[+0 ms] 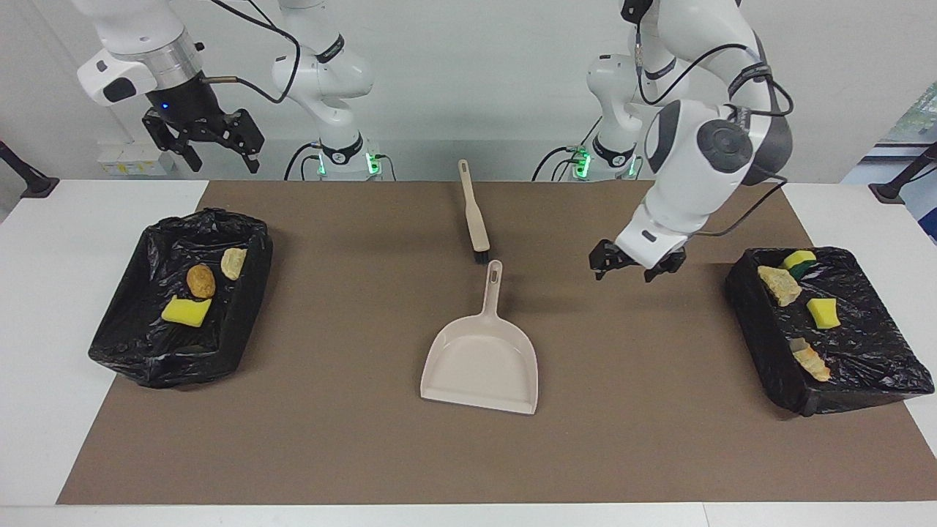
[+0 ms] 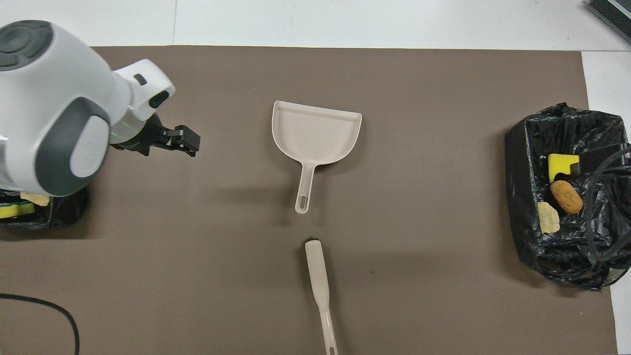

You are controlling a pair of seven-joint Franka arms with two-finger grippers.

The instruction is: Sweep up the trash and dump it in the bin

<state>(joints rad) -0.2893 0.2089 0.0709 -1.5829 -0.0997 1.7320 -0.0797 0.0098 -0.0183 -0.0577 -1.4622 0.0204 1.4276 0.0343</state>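
The beige dustpan (image 1: 479, 359) (image 2: 315, 133) lies flat mid-mat, held by nothing. The beige brush (image 1: 474, 216) (image 2: 318, 286) lies just nearer the robots, its bristles by the dustpan's handle tip. The trash sits in two black-lined bins. A yellow sponge bit (image 1: 187, 311), a brown pastry piece (image 1: 200, 280) and a tan bread piece (image 1: 233, 262) are in the bin (image 1: 146, 366) at the right arm's end. Several scraps, among them a yellow sponge bit (image 1: 823, 313), lie in the bin (image 1: 768, 366) at the left arm's end. My left gripper (image 1: 622, 271) (image 2: 190, 146) hangs open and empty over the mat between dustpan and that bin. My right gripper (image 1: 219, 157) waits open, raised above its own end.
A brown mat (image 1: 329, 439) covers most of the white table (image 1: 44, 366). A black cable (image 2: 49, 308) trails in at the robots' edge in the overhead view. Bare mat lies between the dustpan and each bin.
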